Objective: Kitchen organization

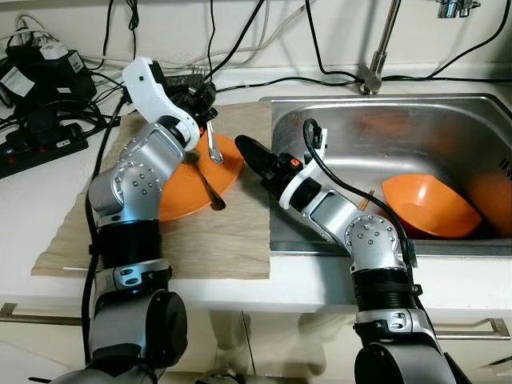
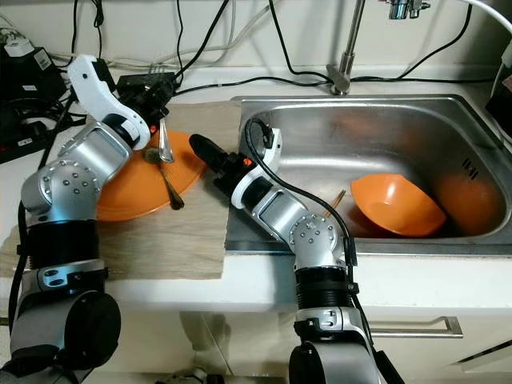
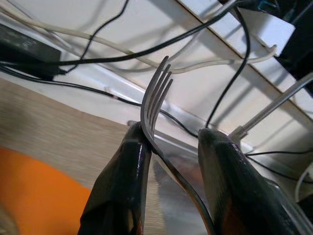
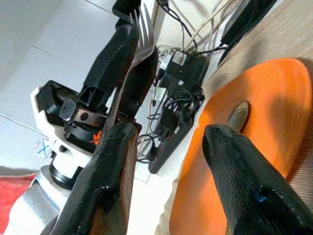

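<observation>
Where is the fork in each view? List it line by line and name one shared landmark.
Left eye view: the fork hangs from the left hand, over the orange plate.
Right eye view: same spot, above the plate's far part.
Left wrist view: tines rise between the hand's black fingers.
Right wrist view: gripped in the left hand, tines pointing away.
Shared landmark: the orange plate.

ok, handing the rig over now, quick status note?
Left gripper: shut on the fork, held above the orange plate.
Right gripper: open, at the plate's rim by the sink edge, holding nothing.
A spoon lies on the plate, which sits on the mat. An orange bowl is in the sink.
Done: fork lifted. Left: placing fork, spoon, plate and bowl.
</observation>
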